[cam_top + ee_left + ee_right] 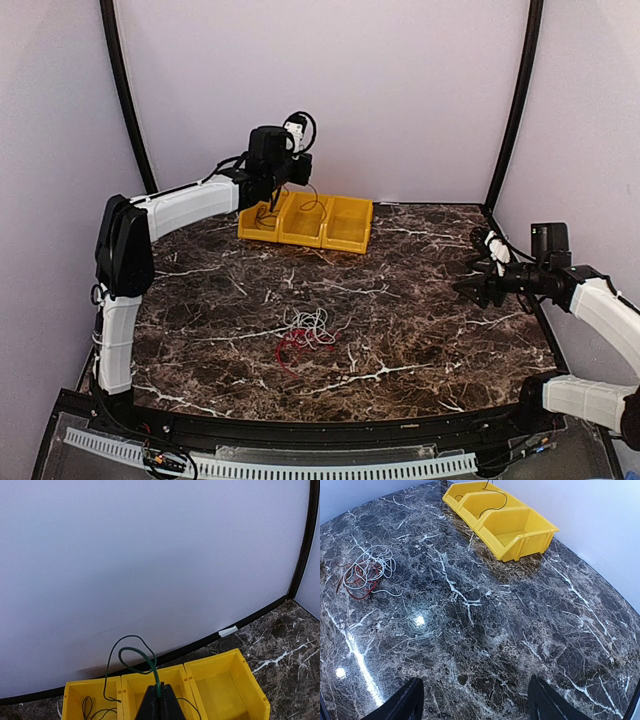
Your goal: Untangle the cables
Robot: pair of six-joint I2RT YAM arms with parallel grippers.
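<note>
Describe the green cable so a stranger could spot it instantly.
At the far edge of the table stand three yellow bins; the left gripper hangs above them. Pinched in its fingers, the green cable arches in a loop. It alone is green: beside it loops more of the same cable, and the tangle on the table is white and red.

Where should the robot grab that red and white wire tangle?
Probably the red loop sticking out at the near edge of the tangle, pinched from straight above. The wires lie flat on the table, so one strand must be straddled from the top. The right gripper is open.
</note>
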